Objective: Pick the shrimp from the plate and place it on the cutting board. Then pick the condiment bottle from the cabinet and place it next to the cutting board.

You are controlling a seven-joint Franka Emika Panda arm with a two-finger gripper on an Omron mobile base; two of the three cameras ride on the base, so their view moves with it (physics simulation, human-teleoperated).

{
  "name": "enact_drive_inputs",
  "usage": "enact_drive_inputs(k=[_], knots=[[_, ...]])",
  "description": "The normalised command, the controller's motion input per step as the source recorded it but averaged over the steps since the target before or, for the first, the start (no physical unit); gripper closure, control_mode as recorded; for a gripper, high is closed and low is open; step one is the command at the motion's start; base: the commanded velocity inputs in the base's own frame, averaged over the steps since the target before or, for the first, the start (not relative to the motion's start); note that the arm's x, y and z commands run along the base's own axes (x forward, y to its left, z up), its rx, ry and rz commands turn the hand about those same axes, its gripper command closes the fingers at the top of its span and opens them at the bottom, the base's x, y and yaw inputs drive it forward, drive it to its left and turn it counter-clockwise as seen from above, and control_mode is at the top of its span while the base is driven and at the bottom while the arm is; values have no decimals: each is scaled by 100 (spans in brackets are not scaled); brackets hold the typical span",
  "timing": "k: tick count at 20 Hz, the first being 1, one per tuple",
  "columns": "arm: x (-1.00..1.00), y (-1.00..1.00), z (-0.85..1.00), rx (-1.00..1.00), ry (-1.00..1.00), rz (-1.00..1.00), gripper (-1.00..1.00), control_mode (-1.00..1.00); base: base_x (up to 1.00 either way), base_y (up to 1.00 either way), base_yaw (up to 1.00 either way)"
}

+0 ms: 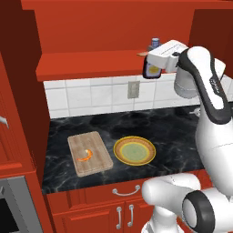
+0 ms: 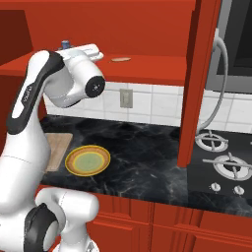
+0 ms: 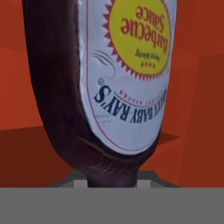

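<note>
Shrimp (image 1: 85,155) lies on the cutting board (image 1: 90,153), which sits flat on the dark marble table (image 1: 177,132) far below my tool (image 1: 154,62) and off to its left in the left base view. Just right of the board, close to it without touching as far as I can judge, is the plate (image 1: 134,150), also well below the tool.

My tool is up at the cabinet (image 1: 91,27), at the front edge of the open red shelf (image 1: 86,63). It is closed most of the way on the condiment bottle (image 1: 152,68). From the left base camera I see the dark body with its yellow label hanging just under the white hand, with a separate pale blue item on the shelf showing above it. Through the hand camera the bottle (image 3: 105,87) is right up against the lens, upside down in that picture, label facing me and its narrow end at the bottom by the fingertips, which I cannot make out clearly. Whether the bottle touches the shelf I cannot tell.

From the right base camera the tool (image 2: 91,51) is at the shelf lip, and a small flat tan thing (image 2: 120,59) lies on the shelf just beyond it to the right. Below, the plate (image 2: 88,160) and a corner of the board (image 2: 56,150) show on the table.
</note>
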Motion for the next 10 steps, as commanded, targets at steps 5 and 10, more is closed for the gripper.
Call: enact_drive_inputs(k=[5, 10], knots=[[-62, 0, -1, 0, 0, 0, 100, -100, 0, 0, 0], [-57, 0, -9, 0, 0, 0, 100, -100, 0, 0, 0]])
